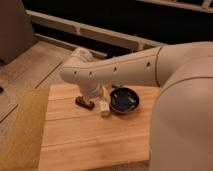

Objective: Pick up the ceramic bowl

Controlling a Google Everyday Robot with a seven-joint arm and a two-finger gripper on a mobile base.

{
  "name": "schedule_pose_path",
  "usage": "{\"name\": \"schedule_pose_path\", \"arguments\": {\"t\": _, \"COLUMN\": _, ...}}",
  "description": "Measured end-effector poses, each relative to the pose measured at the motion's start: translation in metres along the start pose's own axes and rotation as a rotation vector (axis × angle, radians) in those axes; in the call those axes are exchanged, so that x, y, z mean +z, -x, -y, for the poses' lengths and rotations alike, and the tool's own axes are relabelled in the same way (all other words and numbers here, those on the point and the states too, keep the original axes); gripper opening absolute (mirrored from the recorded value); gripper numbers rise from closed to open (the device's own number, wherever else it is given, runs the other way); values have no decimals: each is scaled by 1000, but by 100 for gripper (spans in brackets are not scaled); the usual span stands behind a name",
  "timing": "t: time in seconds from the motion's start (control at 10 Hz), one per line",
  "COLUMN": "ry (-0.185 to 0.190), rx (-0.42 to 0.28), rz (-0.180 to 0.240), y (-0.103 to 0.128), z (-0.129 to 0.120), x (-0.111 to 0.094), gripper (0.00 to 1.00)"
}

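Nothing can be read here. There is no lettering, label, brand mark, number or sign on the pale wooden bench (95, 145), the glossy black ceramic bowl (124, 100), the small pale object (104, 107) beside it, the cream-coloured robot arm (125, 70), or the dark object lying on the bench top near the bowl.

A pale wooden table top of lengthwise planks (95, 145) carried the things, and a coarse ochre strip (22, 130) ran along its left edge. 3 things lay on its far part. A round, shallow, glossy black ceramic bowl (124, 100) sat upright towards the right. A small pale blocky object (104, 107) stood just beside the bowl's left rim. A small dark object lay on the wood left of the pale object, and the gripper was holding nothing.
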Motion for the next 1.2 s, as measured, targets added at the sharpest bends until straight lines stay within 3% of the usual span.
{"name": "schedule_pose_path", "arguments": {"t": 0.1, "ry": 28, "rx": 25, "rz": 31, "y": 2, "z": 13, "x": -1, "gripper": 65}}
{"name": "schedule_pose_path", "arguments": {"t": 0.4, "ry": 79, "rx": 77, "rz": 72, "y": -1, "z": 49, "x": -5, "gripper": 65}}
{"name": "schedule_pose_path", "arguments": {"t": 0.7, "ry": 88, "rx": 113, "rz": 90, "y": -10, "z": 95, "x": -14, "gripper": 65}}
{"name": "schedule_pose_path", "arguments": {"t": 1.0, "ry": 103, "rx": 215, "rz": 91, "y": -30, "z": 156, "x": -23, "gripper": 65}}
{"name": "schedule_pose_path", "arguments": {"t": 1.2, "ry": 108, "rx": 218, "rz": 91, "y": -31, "z": 157, "x": -23, "gripper": 65}}
